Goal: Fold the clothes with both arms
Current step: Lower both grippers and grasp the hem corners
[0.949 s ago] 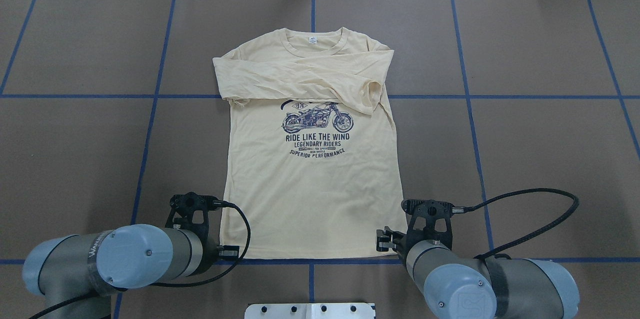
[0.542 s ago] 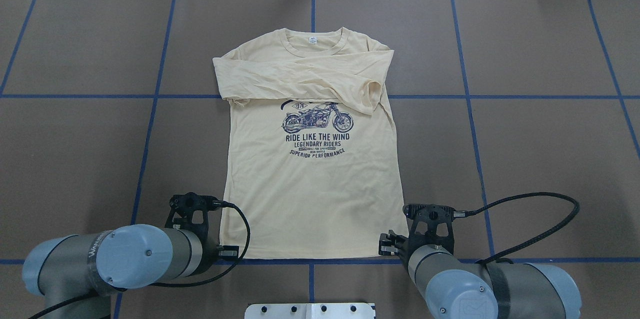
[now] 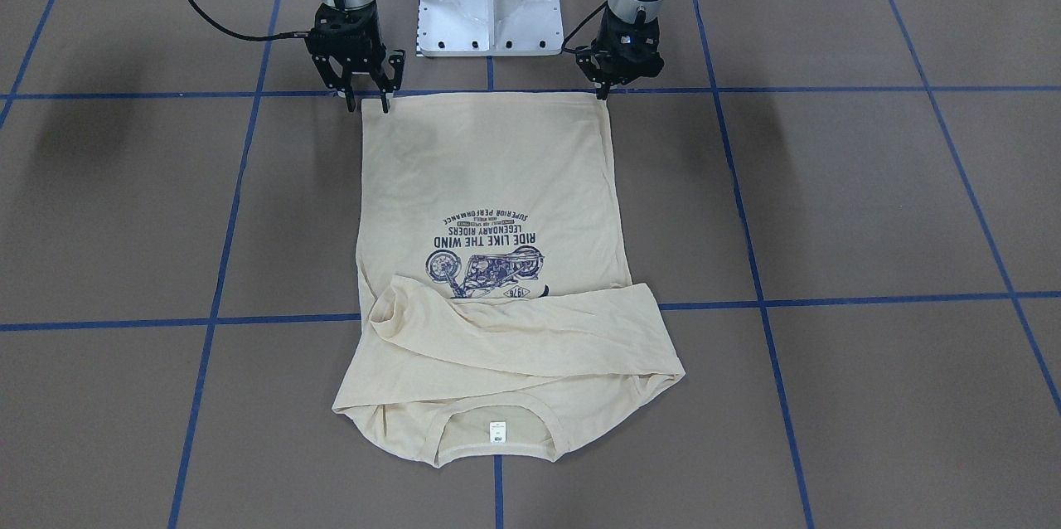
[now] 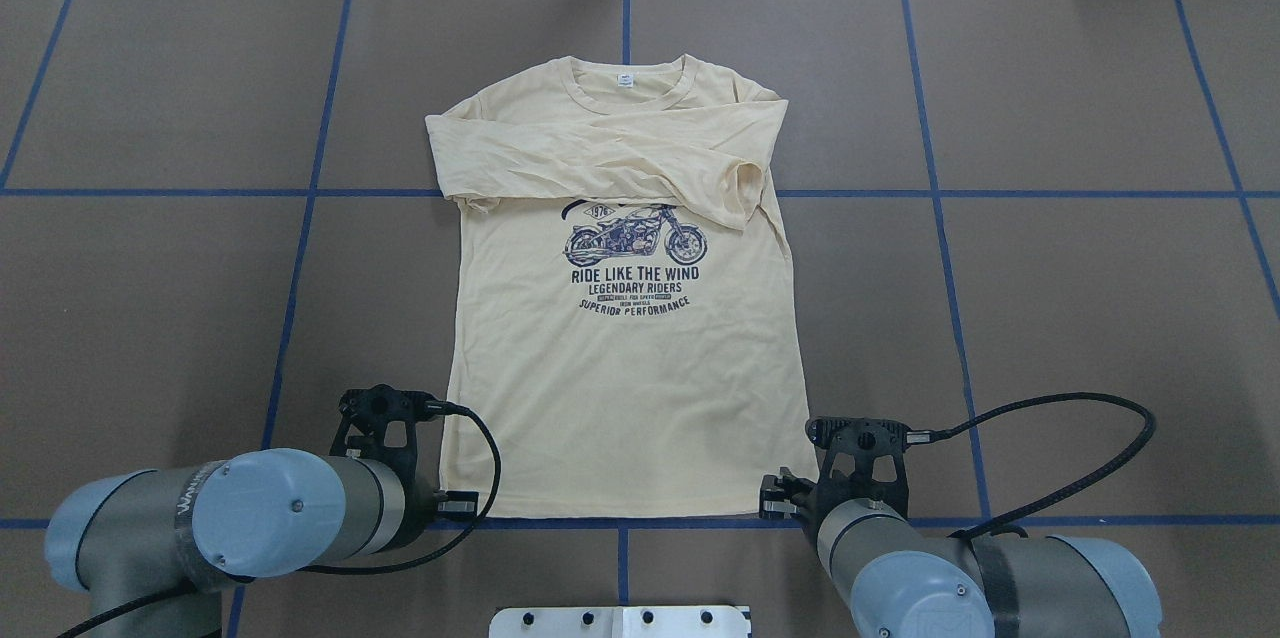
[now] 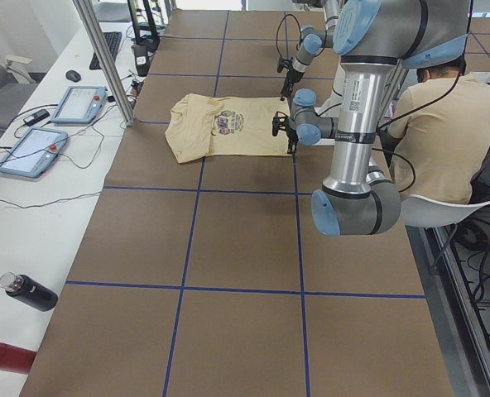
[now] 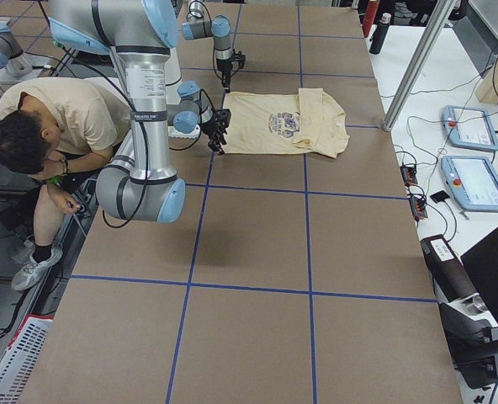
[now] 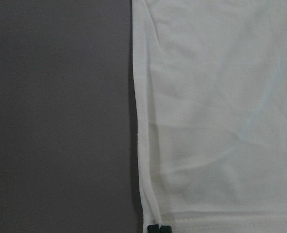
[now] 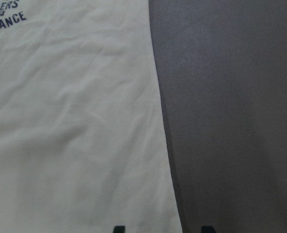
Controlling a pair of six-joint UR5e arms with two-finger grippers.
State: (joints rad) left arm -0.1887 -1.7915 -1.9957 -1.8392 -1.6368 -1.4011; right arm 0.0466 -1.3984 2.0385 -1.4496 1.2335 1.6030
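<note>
Limp shirt [image 4: 620, 398], best taken by its hem corners; left end effector [image 3: 606, 89] pinches one; right end effector [image 3: 368, 104] gapes.

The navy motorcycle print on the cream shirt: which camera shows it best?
Overhead exterior: the navy motorcycle print on the cream long-sleeved shirt reads upright. Front-facing shows it upside down, side views tiny, right wrist only letter ends, left wrist none.

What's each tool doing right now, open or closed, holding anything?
Left tool: closed, seemingly pinching the shirt at its hem corner.
Right tool: open, holding nothing.
</note>
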